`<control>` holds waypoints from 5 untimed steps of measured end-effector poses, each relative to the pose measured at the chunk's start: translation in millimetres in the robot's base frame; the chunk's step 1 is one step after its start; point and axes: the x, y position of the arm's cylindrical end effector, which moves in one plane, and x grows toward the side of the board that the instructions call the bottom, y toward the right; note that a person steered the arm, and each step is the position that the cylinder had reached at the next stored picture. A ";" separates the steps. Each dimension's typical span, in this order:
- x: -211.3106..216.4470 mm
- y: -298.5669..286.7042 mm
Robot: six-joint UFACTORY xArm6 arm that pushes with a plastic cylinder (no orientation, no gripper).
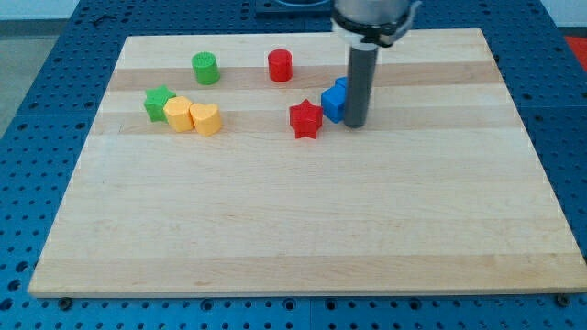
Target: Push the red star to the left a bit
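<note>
Tip: my tip (355, 125) bare rod, nothing to open or clamp, down against the blue block (334, 104) on its right | Target: red star (305, 120) just left of that block | Risk: leftward push drives the blue block into the star, likely skewing it | Containers: none on the board (303, 229)

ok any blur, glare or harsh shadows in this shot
Camera view: lighting is even, no glare on the wooden board; the red star and other blocks are sharp, with only faint shadows; the rod's top is slightly soft, but my tip is clear.
</note>
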 end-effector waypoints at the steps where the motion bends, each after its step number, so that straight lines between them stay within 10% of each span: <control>1: 0.0 -40.6; 5: -16.6 -76.5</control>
